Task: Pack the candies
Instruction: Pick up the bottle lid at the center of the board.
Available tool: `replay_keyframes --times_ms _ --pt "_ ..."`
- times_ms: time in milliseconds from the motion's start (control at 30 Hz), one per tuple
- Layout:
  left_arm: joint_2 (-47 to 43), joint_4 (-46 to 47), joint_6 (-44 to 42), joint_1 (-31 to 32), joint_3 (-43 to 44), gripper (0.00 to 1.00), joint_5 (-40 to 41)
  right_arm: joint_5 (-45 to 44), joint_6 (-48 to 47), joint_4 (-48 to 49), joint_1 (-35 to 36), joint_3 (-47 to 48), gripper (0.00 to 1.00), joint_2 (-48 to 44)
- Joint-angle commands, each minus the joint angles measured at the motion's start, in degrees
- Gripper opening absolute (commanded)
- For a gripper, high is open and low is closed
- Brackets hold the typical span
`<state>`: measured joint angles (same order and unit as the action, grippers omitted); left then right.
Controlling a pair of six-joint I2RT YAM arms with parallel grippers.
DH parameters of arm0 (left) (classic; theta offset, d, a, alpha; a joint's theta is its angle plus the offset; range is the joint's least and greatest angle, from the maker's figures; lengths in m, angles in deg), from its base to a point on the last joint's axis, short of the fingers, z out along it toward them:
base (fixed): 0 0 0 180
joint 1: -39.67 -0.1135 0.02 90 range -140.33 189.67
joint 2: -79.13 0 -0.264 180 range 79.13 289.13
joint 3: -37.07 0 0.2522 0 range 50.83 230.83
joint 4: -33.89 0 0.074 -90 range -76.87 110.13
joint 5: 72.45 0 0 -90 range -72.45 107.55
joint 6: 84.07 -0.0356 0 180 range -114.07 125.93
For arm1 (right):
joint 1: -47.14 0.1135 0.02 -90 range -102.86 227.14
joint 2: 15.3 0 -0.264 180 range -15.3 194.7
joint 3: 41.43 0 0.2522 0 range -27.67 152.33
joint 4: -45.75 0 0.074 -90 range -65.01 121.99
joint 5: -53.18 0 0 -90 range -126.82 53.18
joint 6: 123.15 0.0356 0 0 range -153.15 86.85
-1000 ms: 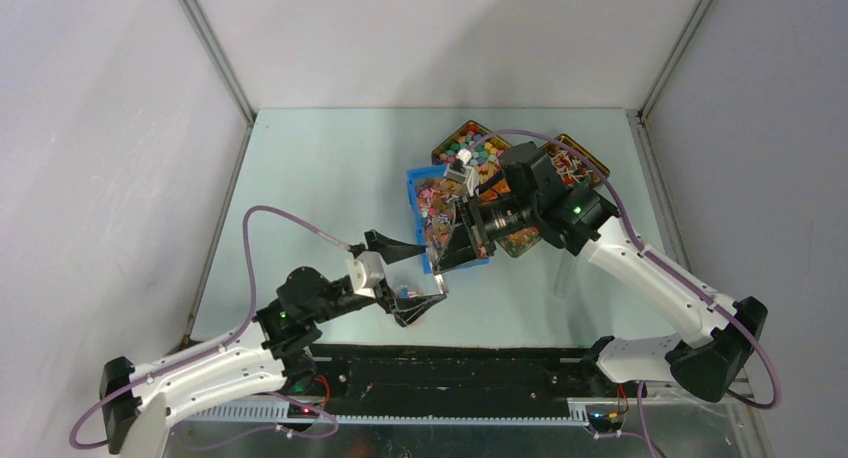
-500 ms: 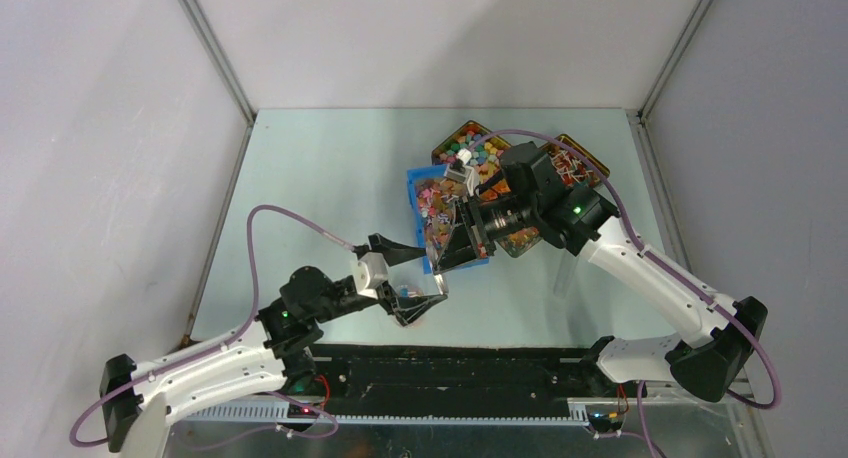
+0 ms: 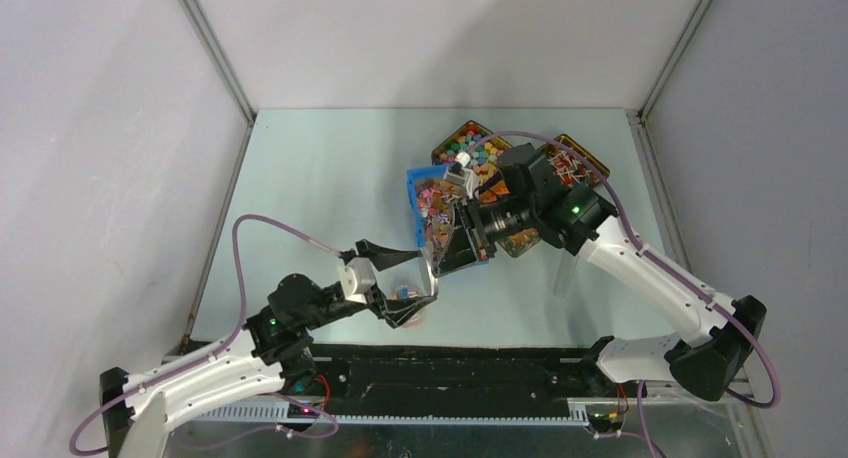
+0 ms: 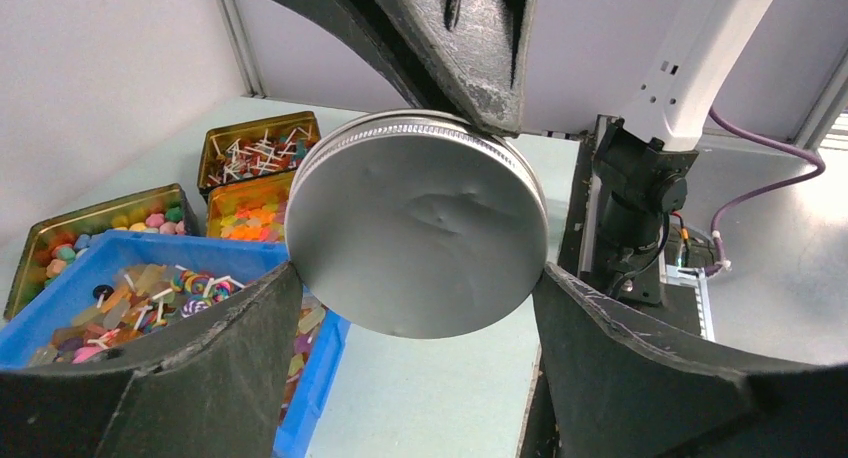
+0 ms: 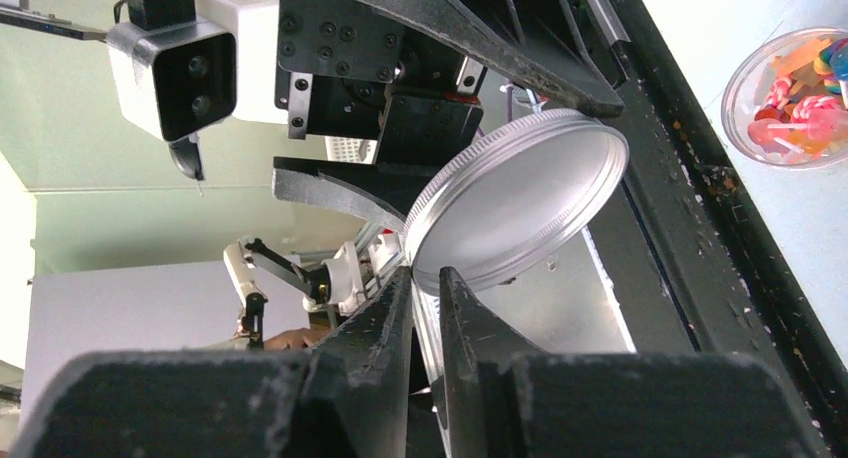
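Entry: the round silver lid (image 4: pixel 420 233) is held on edge above the table (image 3: pixel 320 178), just in front of the blue bin (image 4: pixel 318 378).

Right gripper (image 5: pixel 425 273): fingers pressed almost together, pinching the lid's rim.

Left gripper (image 4: pixel 415 268): fingers spread wide, one on each side of the lid. In the left wrist view both inner faces meet its edge, and we read this as a grip across the lid.

The candies (image 3: pixel 432 198) lie in the blue bin, right of centre on the table. More fill the open tins near it: a tin of mixed round pieces (image 4: pixel 100 202), a tin of orange and yellow sweets and a lollipop tin (image 4: pixel 258 120).

A small clear cup (image 5: pixel 728 98) of sweets stands on the table near the black base rail.
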<state>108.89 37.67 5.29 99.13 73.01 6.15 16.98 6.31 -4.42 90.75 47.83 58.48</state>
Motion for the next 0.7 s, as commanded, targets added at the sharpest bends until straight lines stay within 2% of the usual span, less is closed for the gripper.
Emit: replay_keyframes --times_ms 0,233,400,533,667 --pt "-1.56 -0.23 -1.15 0.13 0.28 0.83 2.41 -0.19 -1.45 -1.19 0.40 2.11 0.20 0.36" --pt "-0.30 -4.60 -1.67 0.13 1.87 0.82 3.83 -1.66 -2.84 -2.69 0.39 2.06 0.43 0.18" --pt "-0.06 -17.83 -3.69 0.13 6.19 0.83 6.77 -6.39 -7.01 -9.16 -0.23 2.07 0.67 -1.35" --pt "0.49 -28.15 -3.32 0.13 9.65 0.83 9.21 -12.36 -9.66 -13.50 -1.37 0.90 0.77 -2.66" --pt "2.71 -37.78 -1.22 0.13 13.42 0.84 13.85 -17.74 -10.83 -16.21 -3.18 -1.17 0.80 -3.64"
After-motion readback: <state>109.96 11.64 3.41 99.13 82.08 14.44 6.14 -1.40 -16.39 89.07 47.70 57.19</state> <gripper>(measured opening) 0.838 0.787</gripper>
